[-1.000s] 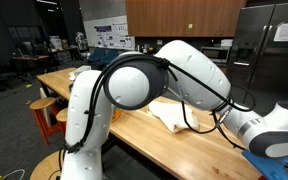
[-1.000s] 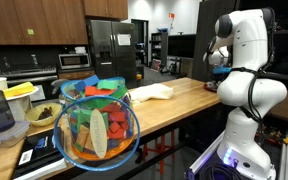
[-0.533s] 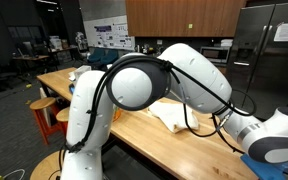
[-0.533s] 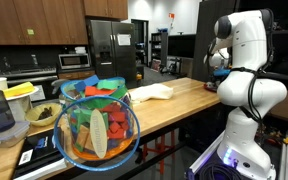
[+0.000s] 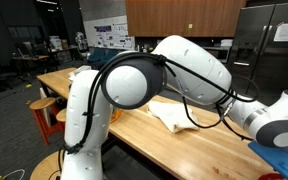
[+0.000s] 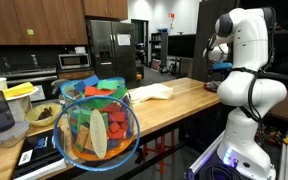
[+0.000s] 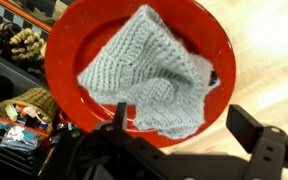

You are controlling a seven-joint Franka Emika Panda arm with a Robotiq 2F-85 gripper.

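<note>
In the wrist view a red round plate point(image 7: 74, 40) lies on a light wooden table top point(image 7: 274, 60), with a grey knitted cloth point(image 7: 144, 75) bunched on it. My gripper point(image 7: 184, 135) hangs well above the plate, open. Its two black fingers point(image 7: 256, 135) stand wide apart, one on each side of the cloth's lower edge, with nothing between them. The cloth rests on the plate and is not gripped. In one exterior view the dark gripper shows beside the white arm point(image 5: 184, 70) point(image 6: 246, 80).
A cream cloth point(image 5: 171, 115) point(image 6: 150, 92) lies on the long wooden table point(image 5: 154, 145). A clear tub of colourful items point(image 6: 96, 125) fills the foreground in an exterior view. Cluttered small things point(image 7: 19, 115) lie left of the plate. Stools point(image 5: 44, 105) stand beside the table.
The arm's wrist end has lifted a little in an exterior view. The cream cloth and the tub have not moved.
</note>
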